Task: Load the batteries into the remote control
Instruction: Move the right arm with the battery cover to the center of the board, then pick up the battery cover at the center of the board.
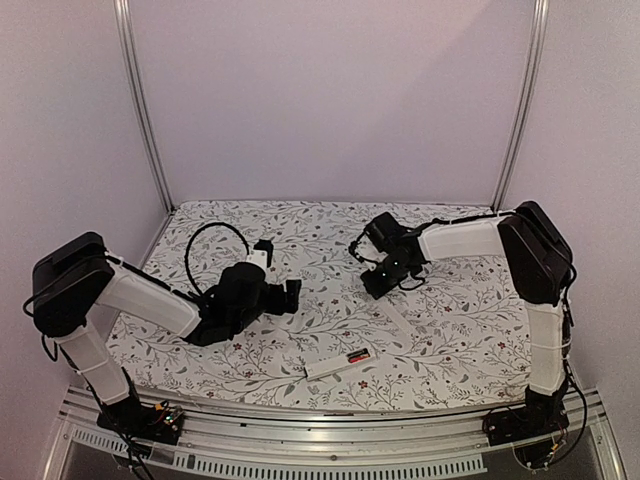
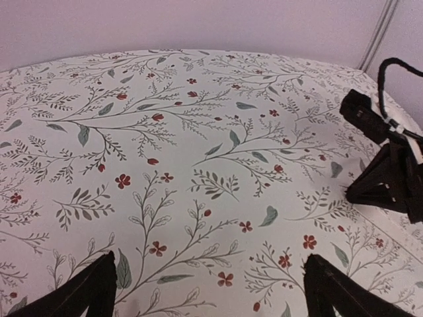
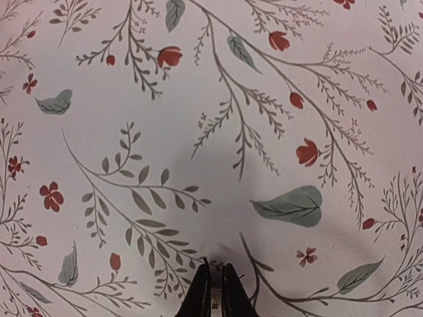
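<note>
The remote control (image 1: pixel 335 364) is a slim white bar lying near the table's front edge. At its right end there is a red and black patch (image 1: pixel 357 356), which looks like the red battery lying in it. My right gripper (image 1: pixel 372 288) is down at the cloth, behind and to the right of the remote. In the right wrist view the gripper (image 3: pixel 216 271) is almost shut on a small thing. Only a silvery bit shows between the fingers. My left gripper (image 1: pixel 293 296) is left of centre. In the left wrist view it (image 2: pixel 208 284) is wide open and empty.
A thin flat white cover strip (image 1: pixel 393 318) lies between the right gripper and the remote. The table is covered by a flowered cloth (image 1: pixel 450 330). The right arm's gripper body (image 2: pixel 386 165) shows at the right edge of the left wrist view. Metal frame posts stand at the back corners.
</note>
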Controlling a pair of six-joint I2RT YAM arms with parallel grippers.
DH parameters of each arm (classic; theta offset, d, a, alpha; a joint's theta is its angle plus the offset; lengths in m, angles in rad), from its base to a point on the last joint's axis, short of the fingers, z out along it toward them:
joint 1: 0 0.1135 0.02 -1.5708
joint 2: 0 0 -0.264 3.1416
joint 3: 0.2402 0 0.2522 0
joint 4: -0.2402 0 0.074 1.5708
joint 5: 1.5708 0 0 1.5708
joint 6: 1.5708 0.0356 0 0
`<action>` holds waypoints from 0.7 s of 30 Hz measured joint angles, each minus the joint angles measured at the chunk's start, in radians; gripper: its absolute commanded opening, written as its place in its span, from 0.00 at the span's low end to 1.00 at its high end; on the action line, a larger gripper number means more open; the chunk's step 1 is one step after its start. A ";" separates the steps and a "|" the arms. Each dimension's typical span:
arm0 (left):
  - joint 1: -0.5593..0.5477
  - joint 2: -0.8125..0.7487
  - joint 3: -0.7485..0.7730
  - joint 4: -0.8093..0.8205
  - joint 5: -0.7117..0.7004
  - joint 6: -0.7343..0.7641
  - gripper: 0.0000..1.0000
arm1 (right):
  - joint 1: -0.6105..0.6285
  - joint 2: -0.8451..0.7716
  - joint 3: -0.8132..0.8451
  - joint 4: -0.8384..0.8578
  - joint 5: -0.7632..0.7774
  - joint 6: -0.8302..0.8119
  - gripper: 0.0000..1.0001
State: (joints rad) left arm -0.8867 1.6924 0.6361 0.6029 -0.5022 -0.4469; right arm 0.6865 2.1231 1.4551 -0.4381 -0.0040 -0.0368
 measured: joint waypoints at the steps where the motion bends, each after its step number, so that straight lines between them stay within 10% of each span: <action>1: 0.000 0.000 -0.002 0.000 -0.002 0.000 0.98 | 0.001 -0.023 -0.030 -0.003 -0.007 0.003 0.07; 16: 0.000 -0.028 -0.018 -0.003 -0.008 0.000 0.98 | 0.014 -0.237 -0.200 -0.209 -0.034 0.061 0.08; 21: 0.000 -0.057 -0.032 -0.003 -0.010 0.000 0.99 | 0.014 -0.263 -0.144 -0.249 -0.033 0.097 0.22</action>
State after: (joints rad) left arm -0.8867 1.6356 0.6044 0.6003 -0.5121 -0.4469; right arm 0.7002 1.8599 1.3109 -0.6872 -0.0372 0.0597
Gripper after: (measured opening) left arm 0.983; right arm 0.174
